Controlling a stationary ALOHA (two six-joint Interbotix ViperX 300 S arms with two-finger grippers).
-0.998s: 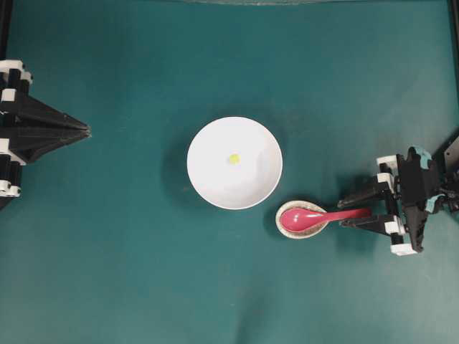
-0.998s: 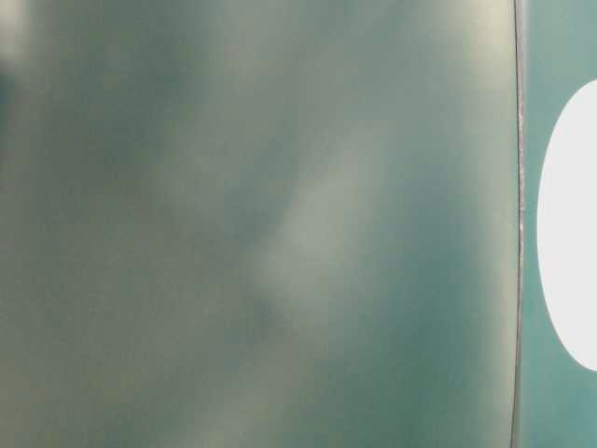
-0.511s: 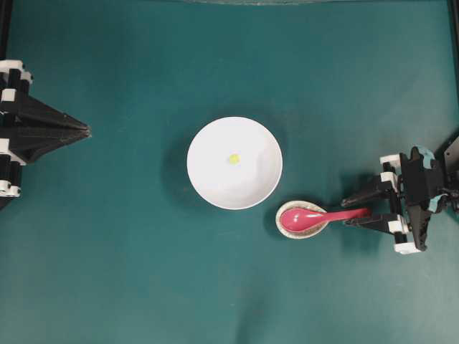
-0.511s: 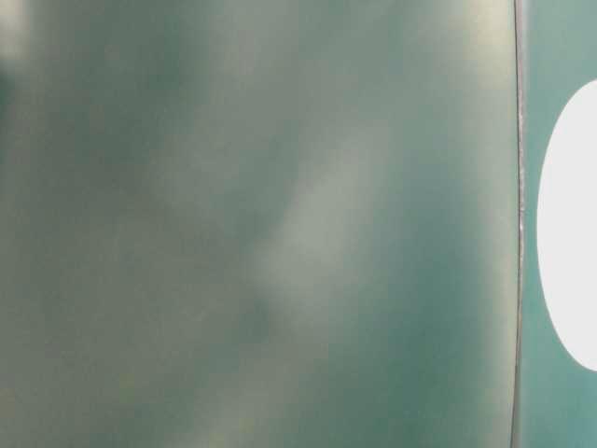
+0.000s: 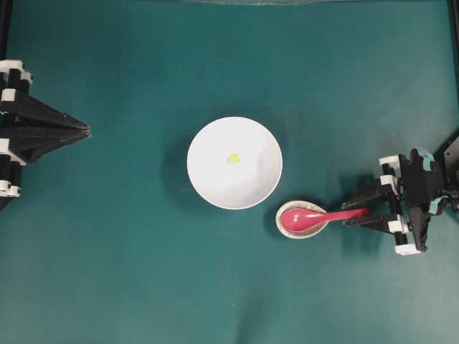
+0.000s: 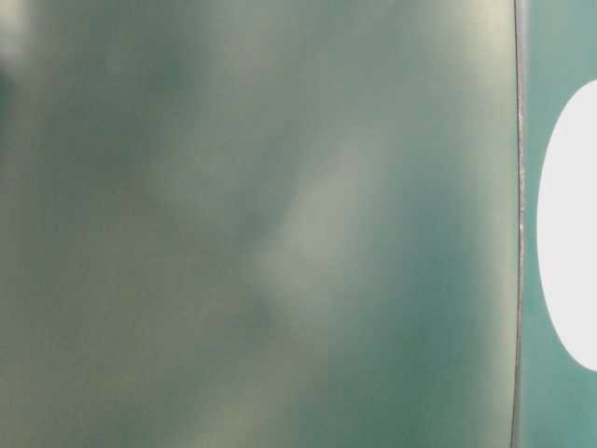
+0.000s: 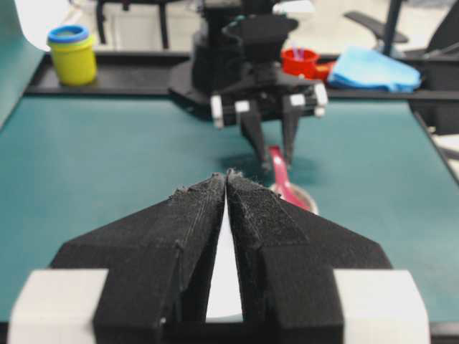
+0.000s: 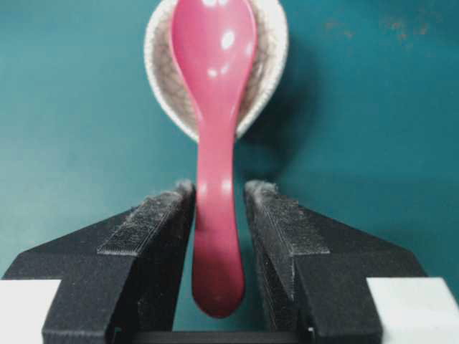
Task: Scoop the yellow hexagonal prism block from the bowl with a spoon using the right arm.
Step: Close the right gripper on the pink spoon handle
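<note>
Overhead: teal table point(image 5: 129, 251), white bowl point(image 5: 234, 163).

A dark teal surface point(image 5: 129, 272) fills the overhead view. Beyond its far edge stand a yellow jar point(image 7: 72, 54), a red cup point(image 7: 299, 61) and a blue cloth point(image 7: 376, 69).

1. Spoon point(image 8: 215, 136): glossy magenta-red.
2. Dish point(image 8: 269, 64) under it: beige with a crackle speckle.
3. Bowl point(image 5: 215, 179): plain white.
4. Block point(image 5: 234, 158): bright yellow.
5. Surface point(image 5: 129, 251): dark teal.
6. Jar point(image 7: 72, 54): yellow, blue lid.
</note>
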